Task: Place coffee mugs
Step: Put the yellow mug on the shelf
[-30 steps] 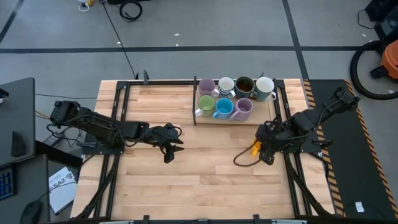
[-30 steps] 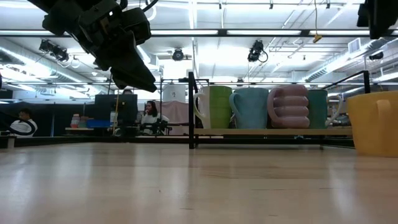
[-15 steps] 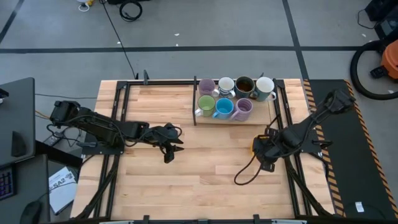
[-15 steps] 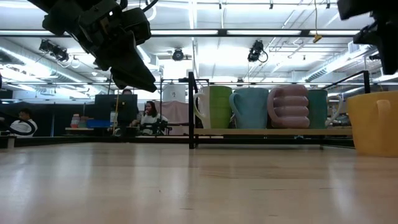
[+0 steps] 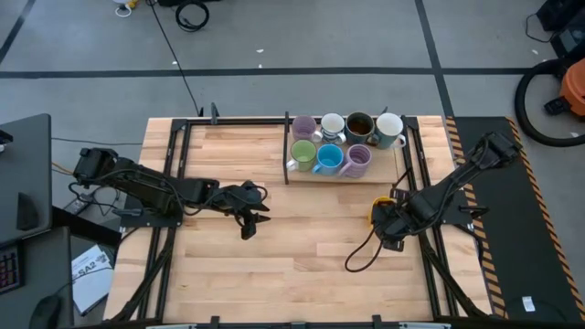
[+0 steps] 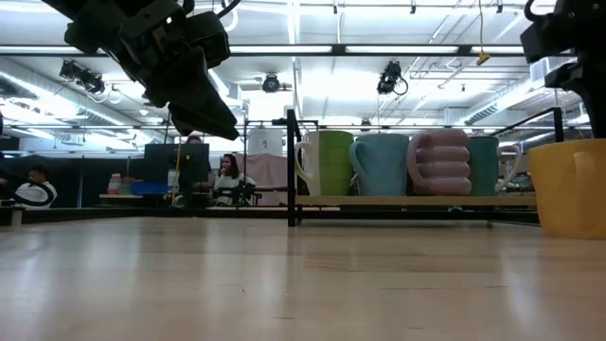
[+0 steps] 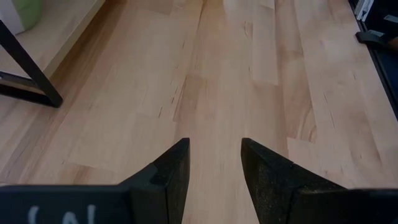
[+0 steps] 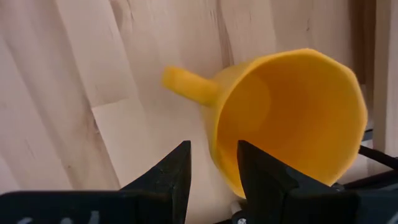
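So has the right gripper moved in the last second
Yes. In the high view the right gripper has slid slightly toward the table's near edge, away from the rack, and now hovers over the yellow mug.

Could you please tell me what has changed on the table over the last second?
The right tool has moved down and settled over the yellow mug, which hasn't moved. The left tool and the mugs on the shelf stayed put.

Yellow mug only partly seen
In the low view the yellow mug (image 6: 571,187) is cut off at the picture's edge; the right gripper (image 5: 391,226) hides most of it from above.
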`<move>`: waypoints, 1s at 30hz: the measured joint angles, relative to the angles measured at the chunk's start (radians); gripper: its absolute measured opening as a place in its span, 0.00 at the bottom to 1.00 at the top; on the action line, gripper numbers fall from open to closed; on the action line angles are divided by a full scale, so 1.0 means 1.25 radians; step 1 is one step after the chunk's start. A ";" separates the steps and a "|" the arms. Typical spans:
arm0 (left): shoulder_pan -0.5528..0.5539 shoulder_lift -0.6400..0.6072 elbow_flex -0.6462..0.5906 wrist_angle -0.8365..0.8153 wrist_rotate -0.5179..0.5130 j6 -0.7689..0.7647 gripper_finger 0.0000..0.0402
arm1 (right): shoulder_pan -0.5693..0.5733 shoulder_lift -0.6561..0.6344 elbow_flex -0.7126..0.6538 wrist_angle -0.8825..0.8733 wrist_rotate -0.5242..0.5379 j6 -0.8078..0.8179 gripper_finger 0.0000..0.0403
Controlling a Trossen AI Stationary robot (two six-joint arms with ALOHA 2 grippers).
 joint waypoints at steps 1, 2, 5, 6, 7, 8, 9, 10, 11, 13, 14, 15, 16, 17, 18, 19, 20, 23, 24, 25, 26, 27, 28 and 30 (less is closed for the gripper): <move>0.000 0.000 0.000 0.000 0.000 0.000 0.38 | 0.000 0.000 -0.005 0.004 0.000 0.000 0.34; 0.000 0.000 0.000 0.000 0.000 0.000 0.37 | 0.000 0.000 -0.012 0.011 0.000 0.000 0.34; 0.000 0.000 0.000 0.001 0.000 0.000 0.37 | 0.000 0.000 -0.038 0.039 -0.001 0.006 0.34; 0.000 0.000 0.000 0.001 0.000 0.000 0.38 | 0.000 0.000 -0.046 0.047 -0.001 0.009 0.34; 0.000 0.000 0.000 0.001 0.000 0.000 0.37 | 0.000 0.000 -0.053 0.052 -0.001 0.009 0.33; 0.000 0.000 0.000 0.001 0.000 0.000 0.37 | 0.000 0.000 -0.058 0.056 -0.001 0.009 0.33; 0.000 0.000 0.000 0.001 0.000 0.000 0.37 | 0.000 0.000 -0.062 0.060 -0.001 0.009 0.32; 0.000 0.000 0.000 0.001 0.000 0.000 0.38 | 0.000 0.000 -0.065 0.061 -0.001 0.010 0.31; 0.000 0.000 0.000 0.001 0.000 0.000 0.38 | 0.000 0.000 -0.068 0.062 0.000 0.012 0.29; 0.000 0.000 0.000 0.001 0.000 0.000 0.37 | -0.001 0.000 -0.073 0.064 0.001 0.015 0.25; 0.000 0.000 0.000 0.001 0.000 0.000 0.38 | -0.001 0.000 -0.075 0.064 0.002 0.014 0.23; 0.000 0.000 0.000 0.001 0.000 0.000 0.37 | -0.001 0.000 -0.076 0.065 0.002 0.013 0.20; 0.000 0.000 0.000 0.001 0.000 0.000 0.38 | -0.001 0.000 -0.076 0.065 0.003 0.012 0.17; 0.000 0.000 0.000 0.001 0.000 0.000 0.37 | -0.001 0.000 -0.076 0.065 0.003 0.012 0.15; 0.000 0.000 0.000 0.001 0.000 0.000 0.38 | -0.001 0.000 -0.076 0.066 0.003 0.012 0.12; 0.000 0.000 0.000 0.001 0.000 0.000 0.37 | -0.001 0.000 -0.076 0.066 0.002 0.017 0.09; 0.000 0.000 0.000 0.001 0.000 0.000 0.37 | -0.001 -0.001 -0.076 0.066 0.002 0.014 0.07; 0.000 0.000 0.000 0.001 0.000 0.000 0.38 | -0.001 -0.001 -0.076 0.066 0.004 0.007 0.07; 0.000 0.000 0.000 0.001 0.000 0.000 0.37 | -0.002 0.000 -0.074 0.064 0.006 0.001 0.07; 0.000 0.000 0.000 0.001 0.000 0.000 0.38 | -0.004 0.001 -0.068 0.061 0.009 -0.009 0.07; 0.000 0.000 0.000 0.001 0.000 0.000 0.38 | -0.008 0.001 -0.058 0.059 0.014 -0.023 0.07; 0.000 0.000 0.000 0.001 0.000 0.000 0.37 | -0.014 0.001 -0.048 0.059 0.015 -0.039 0.07; 0.000 0.000 0.000 0.001 0.000 0.000 0.37 | -0.019 0.001 -0.036 0.058 0.016 -0.055 0.07; 0.000 0.000 0.000 0.001 0.000 0.000 0.37 | -0.034 0.001 -0.011 0.048 0.016 -0.093 0.07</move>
